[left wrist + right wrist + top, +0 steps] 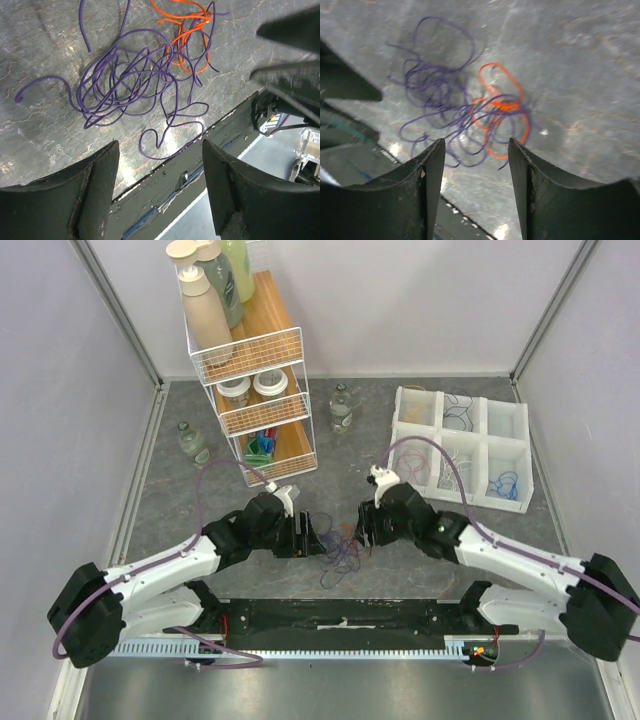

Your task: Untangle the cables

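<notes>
A tangle of thin purple cable (340, 552) and orange-red cable (349, 533) lies on the dark table between my two grippers. In the left wrist view the purple loops (125, 80) spread wide and the orange-red cable (187, 35) crosses them at the far side. In the right wrist view the purple cable (435, 95) and orange-red cable (502, 107) lie just ahead of the jaws. My left gripper (322, 536) is open and empty, left of the tangle. My right gripper (360, 532) is open and empty, right of it.
A white divided tray (520, 420) at the back right holds sorted cables. A wire rack (255, 390) with bottles and jars stands at the back left. Two small glass bottles (342, 408) (192, 442) stand near it. A black base plate (330, 615) runs along the near edge.
</notes>
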